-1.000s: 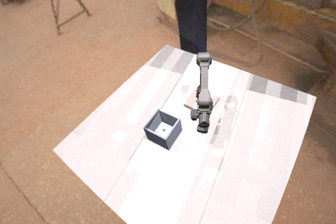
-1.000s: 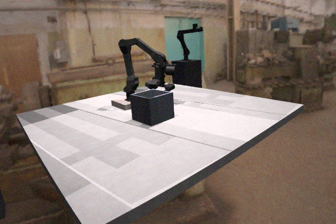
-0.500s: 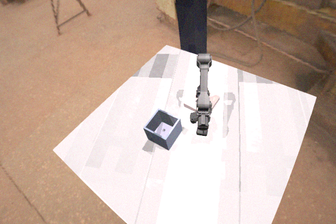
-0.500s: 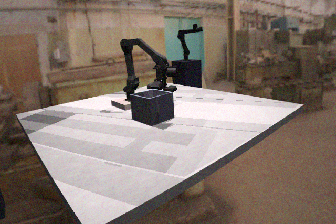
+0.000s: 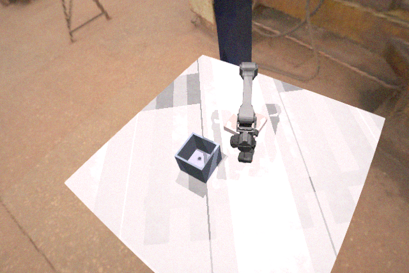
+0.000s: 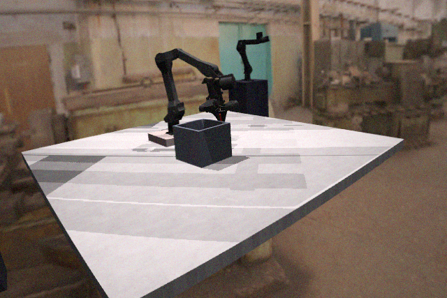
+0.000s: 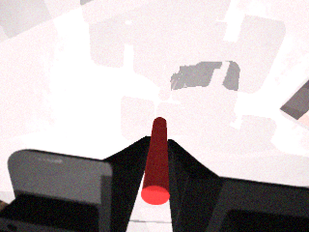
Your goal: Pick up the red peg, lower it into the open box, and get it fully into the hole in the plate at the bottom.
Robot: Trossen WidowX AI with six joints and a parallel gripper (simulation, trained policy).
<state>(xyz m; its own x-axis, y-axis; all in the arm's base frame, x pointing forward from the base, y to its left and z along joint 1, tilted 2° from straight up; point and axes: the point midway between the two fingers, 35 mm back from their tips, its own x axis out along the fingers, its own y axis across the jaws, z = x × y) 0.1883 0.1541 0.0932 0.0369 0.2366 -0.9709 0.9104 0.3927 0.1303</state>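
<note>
The red peg (image 7: 155, 169) (image 6: 220, 116) stands roughly upright between the fingers of my gripper (image 7: 158, 142) (image 6: 221, 118), which is shut on it. In the top view the wrist and hand hide the peg. Whether its lower end touches the table cannot be told. The open dark box (image 5: 191, 167) (image 6: 202, 146) stands upright on the table, to the left of my gripper in the top view. A pale plate (image 5: 195, 161) with a small dark hole (image 5: 199, 158) lies at its bottom. The hole shows nothing in it.
The white table (image 5: 158, 204) (image 6: 144, 218) bears the box and the arm's flat base (image 6: 160, 138), which shows at the right edge in the wrist view. The box walls rise between its inside and my gripper. A dark pillar (image 5: 234, 22) (image 6: 248, 98) stands beyond the table's far edge.
</note>
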